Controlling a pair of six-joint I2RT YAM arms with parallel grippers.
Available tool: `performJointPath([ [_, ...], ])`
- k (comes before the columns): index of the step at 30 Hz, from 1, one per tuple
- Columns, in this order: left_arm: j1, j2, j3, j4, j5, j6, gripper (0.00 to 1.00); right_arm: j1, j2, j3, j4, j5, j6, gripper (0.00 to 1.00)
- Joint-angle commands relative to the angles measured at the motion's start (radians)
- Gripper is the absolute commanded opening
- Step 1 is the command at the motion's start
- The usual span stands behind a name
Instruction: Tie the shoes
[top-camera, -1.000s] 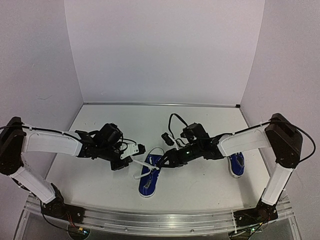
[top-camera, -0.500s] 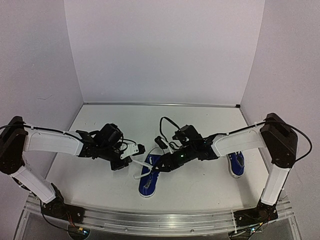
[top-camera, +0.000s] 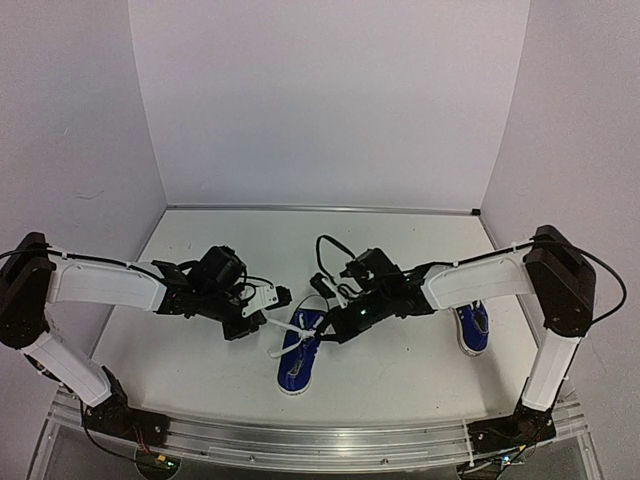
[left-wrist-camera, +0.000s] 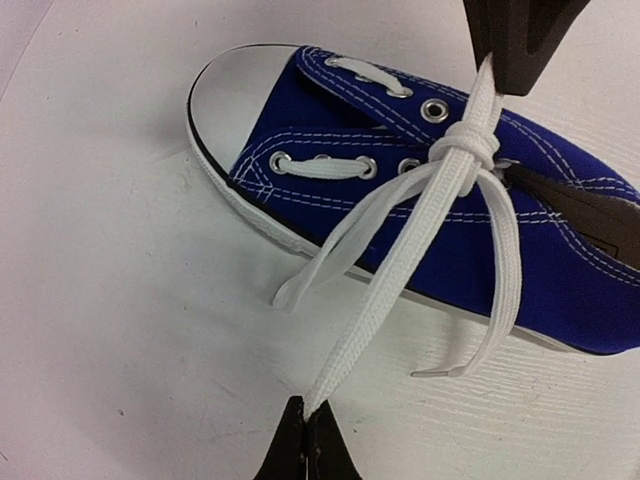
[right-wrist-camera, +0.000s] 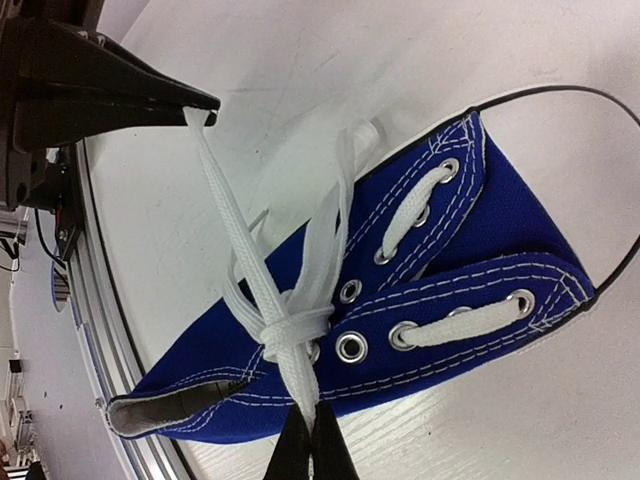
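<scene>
1. One blue shoe (top-camera: 296, 362) on the white table (top-camera: 400, 240), down between the two arms, with a white toe cap (left-wrist-camera: 225, 85).
2. A second blue shoe (top-camera: 472, 328) well apart on the right side of the table, partly hidden behind the right arm.
3. Low by the table and just beside the first shoe, the left gripper (left-wrist-camera: 305, 432), squeezed tight on one white lace (left-wrist-camera: 390, 300).
4. Over the top of that shoe, the right gripper (right-wrist-camera: 305, 447), pinched together on the same lace, just past the knot (right-wrist-camera: 290, 330).
5. Lace pulled straight from one gripper, through the knot, to the other.
6. Knot small and snug, sitting in the middle of the shoe, close to the silver lace holes (right-wrist-camera: 352, 346).
7. Two more bits of lace hanging loose from the knot, down the side of the shoe and onto the table.
8. One loose bit folded into a long flat loop (left-wrist-camera: 300, 285), the other ending in a little clear tip (left-wrist-camera: 430, 372).
</scene>
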Motion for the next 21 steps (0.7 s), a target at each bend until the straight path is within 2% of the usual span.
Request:
performJointPath([
  [1,0.005,0.002,0.033,0.042,0.079,-0.005,0.00,0.005,-0.095,0.046,-0.075,0.031,-0.036,0.00],
  [5,0.004,-0.009,0.024,0.059,0.129,0.006,0.07,0.005,-0.087,0.050,-0.130,0.008,-0.062,0.00],
  [10,0.005,-0.031,-0.007,0.091,0.080,0.010,0.33,0.005,-0.089,0.032,-0.182,-0.011,-0.084,0.00],
  [12,0.010,-0.023,-0.016,0.097,0.036,0.016,0.40,0.005,-0.105,0.019,-0.192,-0.010,-0.090,0.00],
  [16,0.047,0.019,-0.018,0.130,0.027,0.021,0.44,0.005,-0.126,0.000,-0.205,-0.008,-0.093,0.00],
  [21,0.068,0.094,0.015,0.193,0.117,0.052,0.49,0.005,-0.129,-0.008,-0.208,-0.005,-0.094,0.00],
])
